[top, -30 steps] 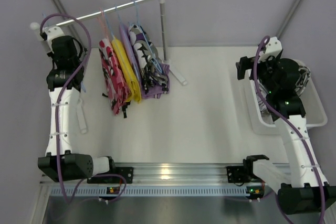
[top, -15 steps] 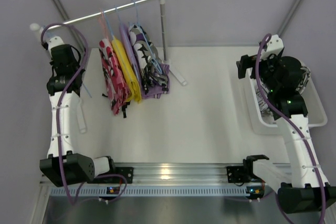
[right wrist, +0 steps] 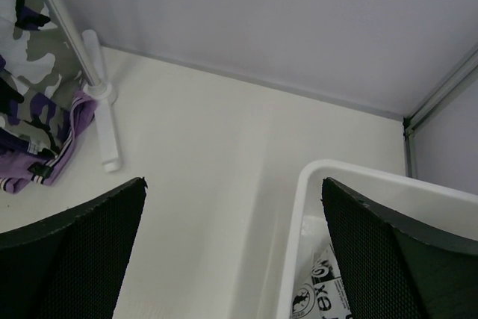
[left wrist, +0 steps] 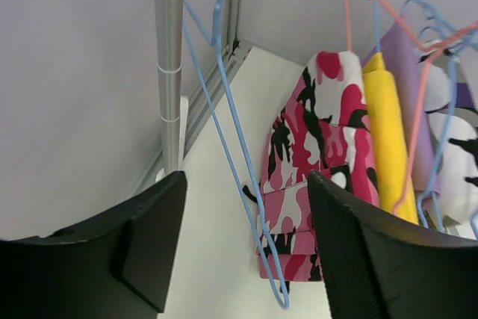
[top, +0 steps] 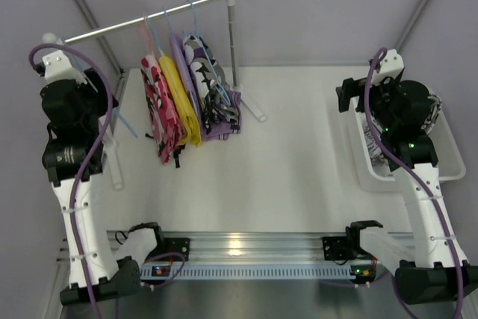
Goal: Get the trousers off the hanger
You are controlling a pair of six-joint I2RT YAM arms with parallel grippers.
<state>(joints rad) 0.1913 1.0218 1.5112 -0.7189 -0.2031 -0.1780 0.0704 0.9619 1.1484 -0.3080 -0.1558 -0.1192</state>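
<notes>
Several trousers hang on hangers from the rail [top: 142,20]: red-pink blotched ones [top: 160,110], yellow ones [top: 181,98], purple ones [top: 179,57] and black-white-grey print ones [top: 205,72]. The left wrist view shows the red-pink trousers [left wrist: 314,177] and the yellow trousers [left wrist: 388,140] to the right. A bare blue hanger [left wrist: 239,169] dangles in front of my left gripper [left wrist: 246,207], which is open and holds nothing. That hanger [top: 123,121] is left of the trousers, beside the left gripper [top: 101,110]. My right gripper [right wrist: 231,207] is open and empty at the bin's edge, far right [top: 349,98].
A white bin [top: 448,147] at the right holds black-and-white printed cloth [right wrist: 321,296]; its rim [right wrist: 299,244] lies under the right gripper. The rack's left post [left wrist: 169,65] stands close to the left gripper. The rack's right post [top: 231,35] and foot [right wrist: 104,117] stand behind the trousers.
My left gripper has opened from shut and its arm has risen a little. The blue hanger stays hanging. The right arm is still.
</notes>
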